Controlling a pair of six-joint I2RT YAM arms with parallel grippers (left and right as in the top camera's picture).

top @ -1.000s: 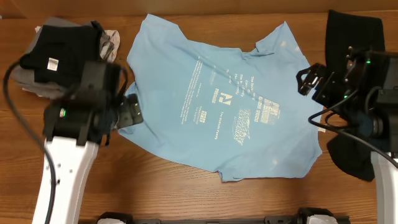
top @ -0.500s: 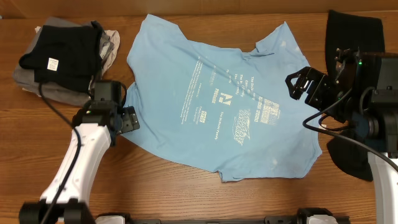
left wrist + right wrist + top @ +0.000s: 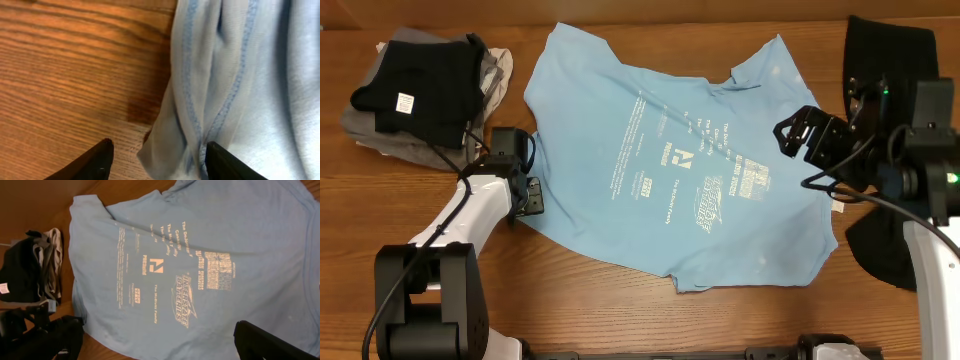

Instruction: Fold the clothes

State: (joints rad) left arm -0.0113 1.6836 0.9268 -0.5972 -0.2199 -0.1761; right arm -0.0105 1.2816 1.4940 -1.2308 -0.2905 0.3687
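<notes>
Left wrist view: at bottom centre, left gripper (image 3: 159,152) is straddling the T-shirt (image 3: 250,75) hem, jaws apart; right gripper (image 3: 790,134) is hovering spread.

Wooden table (image 3: 620,315) bears blue T-shirt (image 3: 690,160), clothes pile (image 3: 420,100), black garment (image 3: 892,55).

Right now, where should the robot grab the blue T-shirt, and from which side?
Best the stitched edge on the light blue T-shirt's left side, coming in low from the bare table beside it. The cloth there is doubled into a small ridge, so the left gripper's jaws, straddling it, can probably pinch it; elsewhere the shirt lies flat.
</notes>
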